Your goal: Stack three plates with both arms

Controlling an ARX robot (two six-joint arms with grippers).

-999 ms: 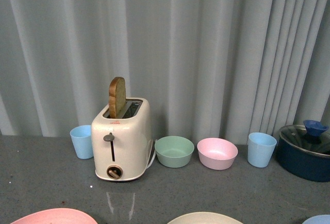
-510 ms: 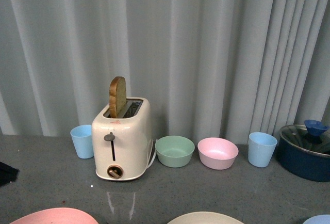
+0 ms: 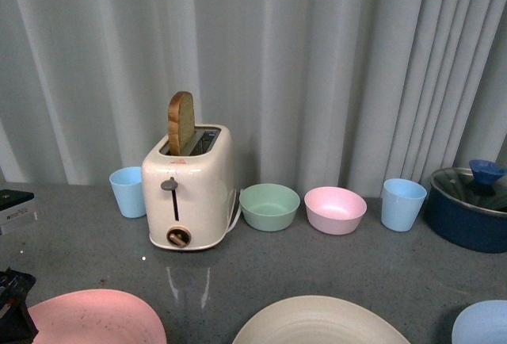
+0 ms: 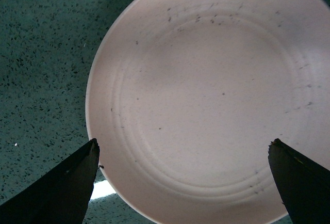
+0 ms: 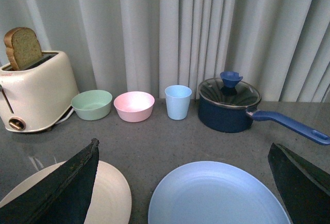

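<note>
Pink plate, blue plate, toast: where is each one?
Pink plate (image 4: 206,95): left wrist view, centre of its well.
Blue plate (image 5: 219,198): right wrist view, centre of its well.
Toast (image 3: 181,122): front view, middle of the exposed slice.

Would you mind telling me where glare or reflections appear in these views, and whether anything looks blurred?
Front view: the toaster casts pale reflected streaks on the counter. Left wrist view: a bright glare patch on the counter beside the pink plate, whose specks look sharp. Right wrist view: even light, no blur.
</note>
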